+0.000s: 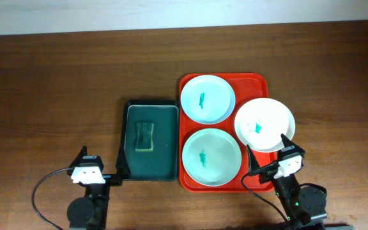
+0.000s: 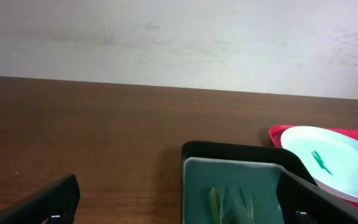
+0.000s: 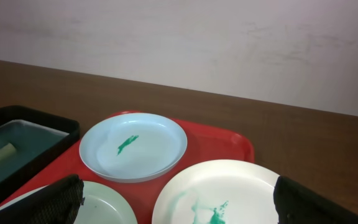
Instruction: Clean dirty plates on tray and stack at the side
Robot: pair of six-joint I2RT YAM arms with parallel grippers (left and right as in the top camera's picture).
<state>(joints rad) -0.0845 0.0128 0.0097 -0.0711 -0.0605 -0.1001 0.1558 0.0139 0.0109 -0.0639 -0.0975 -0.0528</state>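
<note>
Three round plates lie on the red tray (image 1: 255,82): a far plate (image 1: 207,98), a near plate (image 1: 211,156) and a right plate (image 1: 264,124) overhanging the tray's right rim. Each has a teal smear at its centre. In the right wrist view I see the far plate (image 3: 133,146), the right plate (image 3: 222,193) and the tray (image 3: 216,144). My right gripper (image 1: 269,147) is open just in front of the right plate, its fingers wide apart (image 3: 179,202). My left gripper (image 1: 101,156) is open at the near left corner of the green tray, holding nothing (image 2: 179,208).
A dark green tray (image 1: 151,141) holding a sponge (image 1: 145,135) stands against the red tray's left side; it also shows in the left wrist view (image 2: 229,155) with the sponge (image 2: 232,202). Bare brown table lies to the left and right. A pale wall runs behind.
</note>
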